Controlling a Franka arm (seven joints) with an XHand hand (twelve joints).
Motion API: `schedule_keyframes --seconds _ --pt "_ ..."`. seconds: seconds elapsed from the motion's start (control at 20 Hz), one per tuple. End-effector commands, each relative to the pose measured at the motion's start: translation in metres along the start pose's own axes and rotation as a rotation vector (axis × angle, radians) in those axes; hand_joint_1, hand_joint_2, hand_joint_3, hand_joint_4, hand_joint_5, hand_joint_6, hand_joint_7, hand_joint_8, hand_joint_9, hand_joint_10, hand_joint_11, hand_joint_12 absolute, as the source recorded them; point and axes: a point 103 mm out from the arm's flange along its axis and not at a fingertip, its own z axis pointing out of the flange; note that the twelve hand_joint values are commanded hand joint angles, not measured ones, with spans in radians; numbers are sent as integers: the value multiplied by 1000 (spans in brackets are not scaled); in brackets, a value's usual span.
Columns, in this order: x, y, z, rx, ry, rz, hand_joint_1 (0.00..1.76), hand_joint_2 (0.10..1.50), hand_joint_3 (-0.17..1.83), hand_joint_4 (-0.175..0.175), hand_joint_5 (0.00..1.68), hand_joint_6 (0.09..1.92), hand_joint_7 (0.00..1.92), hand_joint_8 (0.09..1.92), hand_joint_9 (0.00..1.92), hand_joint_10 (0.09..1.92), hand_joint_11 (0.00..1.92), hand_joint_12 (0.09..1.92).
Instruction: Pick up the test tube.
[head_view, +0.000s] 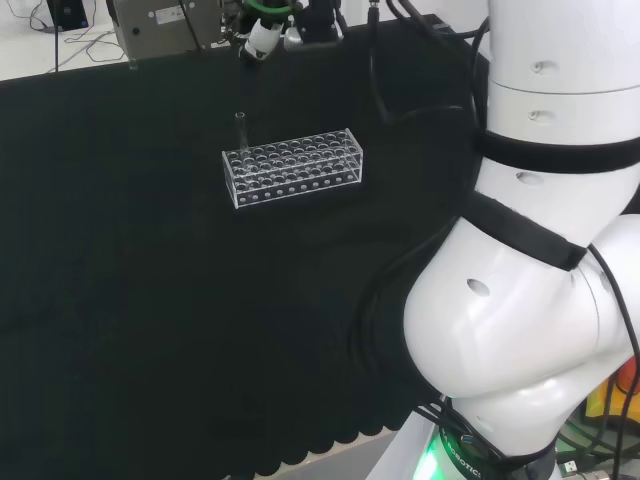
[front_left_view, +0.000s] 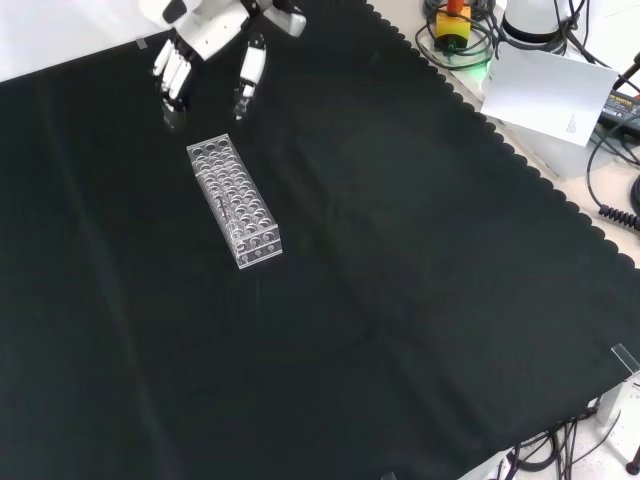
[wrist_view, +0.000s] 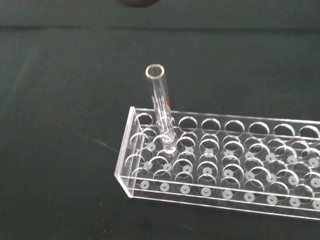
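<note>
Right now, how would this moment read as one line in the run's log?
stage: approach | hand: open, beyond rack end, holding nothing | test tube: upright in clear rack, near one end | tube not yet gripped

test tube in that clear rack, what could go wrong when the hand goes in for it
1. The test tube is clear glass and hard to see against the black cloth, so the fingers could close beside it.
2. It stands in a hole near one end of the rack; a sideways pull might tip or drag the light rack.
3. The hand hovers just past that end, apart from the tube, so an approach that is too low could knock the rim.
</note>
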Motion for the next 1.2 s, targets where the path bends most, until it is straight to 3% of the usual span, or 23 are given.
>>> schedule_keyframes --seconds 0.05,0.4,0.85,1.2 --pt "12 16 24 53 -15 -17 994 1025 -175 -149 388 401 647 865 599 827 373 1468" --pt "20 32 53 104 -47 -29 1008 1023 -175 -152 371 493 661 885 617 826 382 1465" --pt "24 60 78 121 -99 -27 1022 1023 -175 -156 371 557 685 891 643 821 390 1460" --pt "17 75 92 152 -182 -17 1026 1024 -175 -158 376 586 700 895 652 817 393 1458"
